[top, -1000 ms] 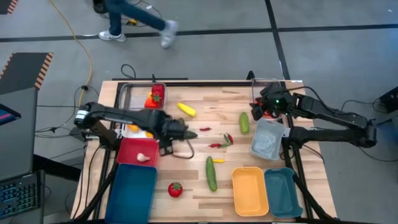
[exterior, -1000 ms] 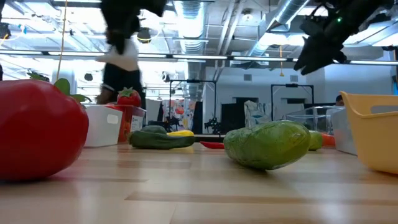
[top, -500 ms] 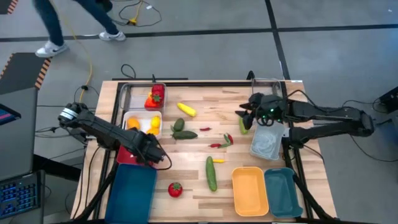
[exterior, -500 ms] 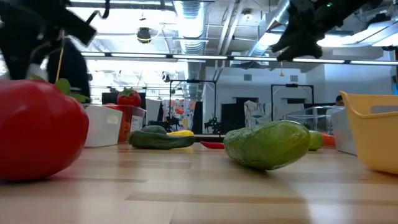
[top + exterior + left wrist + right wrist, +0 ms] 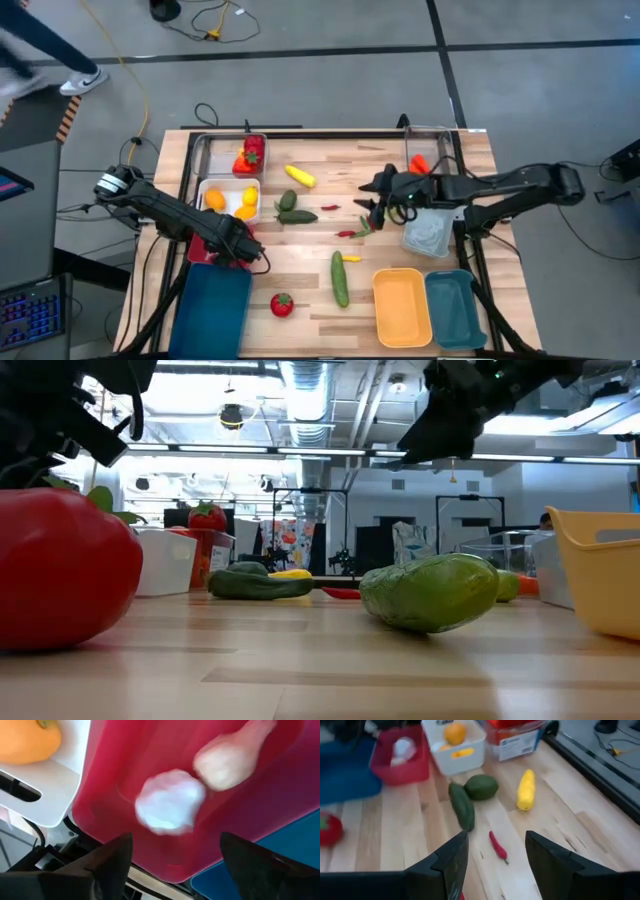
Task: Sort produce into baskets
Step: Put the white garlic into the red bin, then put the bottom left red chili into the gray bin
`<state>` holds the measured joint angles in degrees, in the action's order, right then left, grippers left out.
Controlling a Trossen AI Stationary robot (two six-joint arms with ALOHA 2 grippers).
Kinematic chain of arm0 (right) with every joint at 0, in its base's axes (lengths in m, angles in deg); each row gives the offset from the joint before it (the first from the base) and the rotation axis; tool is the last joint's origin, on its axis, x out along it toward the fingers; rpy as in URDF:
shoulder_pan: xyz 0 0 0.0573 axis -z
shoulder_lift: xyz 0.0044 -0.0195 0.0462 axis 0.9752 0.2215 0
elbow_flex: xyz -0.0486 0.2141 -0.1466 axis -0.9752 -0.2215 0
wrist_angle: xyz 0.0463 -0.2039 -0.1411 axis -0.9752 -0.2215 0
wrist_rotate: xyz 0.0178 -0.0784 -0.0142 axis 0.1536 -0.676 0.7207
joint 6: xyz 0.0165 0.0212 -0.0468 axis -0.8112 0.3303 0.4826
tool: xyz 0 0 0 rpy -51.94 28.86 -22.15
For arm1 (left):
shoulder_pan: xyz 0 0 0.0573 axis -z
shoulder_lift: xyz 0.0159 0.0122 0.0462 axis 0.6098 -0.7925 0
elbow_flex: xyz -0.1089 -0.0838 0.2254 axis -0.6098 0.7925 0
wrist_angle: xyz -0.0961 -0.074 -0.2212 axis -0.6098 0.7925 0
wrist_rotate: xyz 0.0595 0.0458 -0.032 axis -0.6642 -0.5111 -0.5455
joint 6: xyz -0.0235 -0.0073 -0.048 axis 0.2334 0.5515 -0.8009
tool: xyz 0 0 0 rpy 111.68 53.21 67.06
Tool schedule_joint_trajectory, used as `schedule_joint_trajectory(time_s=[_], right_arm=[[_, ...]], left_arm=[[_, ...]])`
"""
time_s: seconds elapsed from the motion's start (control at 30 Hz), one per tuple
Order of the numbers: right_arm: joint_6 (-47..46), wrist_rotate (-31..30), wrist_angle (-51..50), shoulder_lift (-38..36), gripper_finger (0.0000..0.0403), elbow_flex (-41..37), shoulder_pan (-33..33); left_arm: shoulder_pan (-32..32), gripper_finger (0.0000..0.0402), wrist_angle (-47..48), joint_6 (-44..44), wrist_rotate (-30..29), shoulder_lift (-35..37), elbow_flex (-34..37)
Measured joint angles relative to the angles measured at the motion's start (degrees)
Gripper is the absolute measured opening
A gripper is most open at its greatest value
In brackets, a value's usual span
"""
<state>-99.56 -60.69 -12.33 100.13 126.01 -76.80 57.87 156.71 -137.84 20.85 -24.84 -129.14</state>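
- Table [image 5: 320,310] of pale wood planks, on a grey floor crossed by dark lines and a yellow cable [image 5: 128,75].
- Left gripper [image 5: 243,252] over the red tray [image 5: 280,795], fingers spread, empty; two garlic bulbs [image 5: 167,805] lie inside.
- Right gripper [image 5: 378,200] hangs mid-table, fingers apart, above the red chilli [image 5: 497,846].
- Tomato [image 5: 282,305] beside the dark teal tray [image 5: 212,312].
- Ceiling pipes [image 5: 300,380] overhead in the room behind.

Overhead, table-level, two wrist cameras (close)
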Motion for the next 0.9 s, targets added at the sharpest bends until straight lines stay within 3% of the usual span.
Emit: schedule_joint_trajectory(time_s=[0.13, 0.3, 0.53, 0.9], right_arm=[[3.63, 0.65, -0.03, 2.77, 0.0225, 0.00, -1.97], [4.53, 5.69, 1.21, 7.42, 0.0225, 0.00, -4.28], [4.52, 5.95, 2.71, 15.74, 0.0209, 0.00, -6.38], [4.48, 5.95, 4.78, 25.04, 0.0192, 0.00, -6.38]], left_arm=[[0.00, 0.0298, -1.34, 0.21, -0.29, 0.00, 0.00], [0.00, 0.0297, -3.16, -0.45, -3.44, 0.00, -0.02], [-0.02, 0.0297, -4.15, -1.24, -6.17, -0.02, -0.40], [-0.04, 0.0297, -5.33, 3.92, -15.55, -0.02, -9.79]])
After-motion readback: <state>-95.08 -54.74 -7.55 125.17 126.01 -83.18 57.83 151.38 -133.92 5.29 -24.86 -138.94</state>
